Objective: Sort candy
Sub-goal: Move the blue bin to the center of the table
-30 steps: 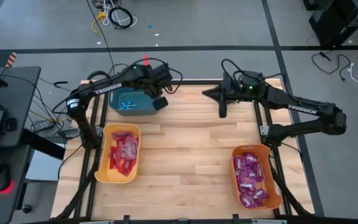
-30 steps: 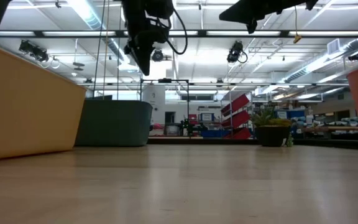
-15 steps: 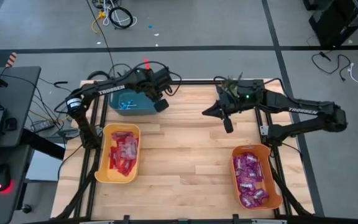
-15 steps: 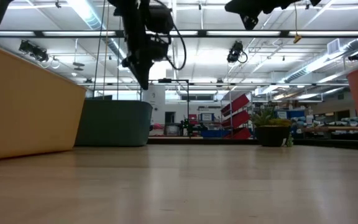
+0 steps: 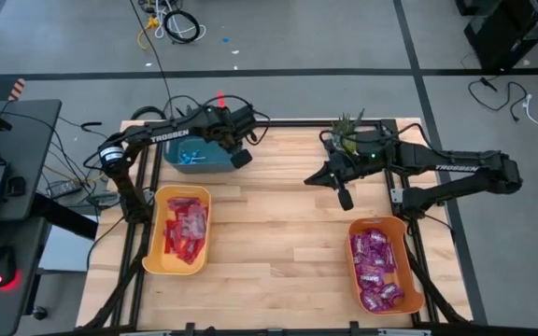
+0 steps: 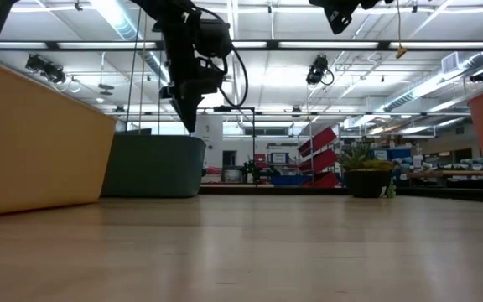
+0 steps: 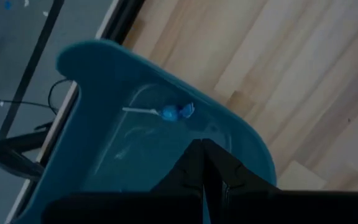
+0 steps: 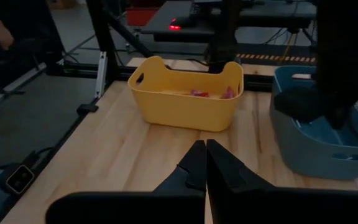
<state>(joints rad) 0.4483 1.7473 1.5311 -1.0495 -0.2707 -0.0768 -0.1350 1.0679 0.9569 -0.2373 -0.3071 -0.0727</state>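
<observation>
Left gripper (image 5: 242,158), closed and empty, hovers at the teal bin (image 5: 180,161); right gripper (image 5: 345,199), closed, hangs over bare table. Descending here risks clipping the bin's rim.

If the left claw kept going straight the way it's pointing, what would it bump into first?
Probably the teal bin: the shut left gripper points down into it, toward its floor near the blue lollipop. Depth is hard to judge.

open bare table (image 5: 278,243) centre between yellow bin (image 5: 183,230), teal bin (image 5: 194,154), orange bin (image 5: 381,266)
</observation>
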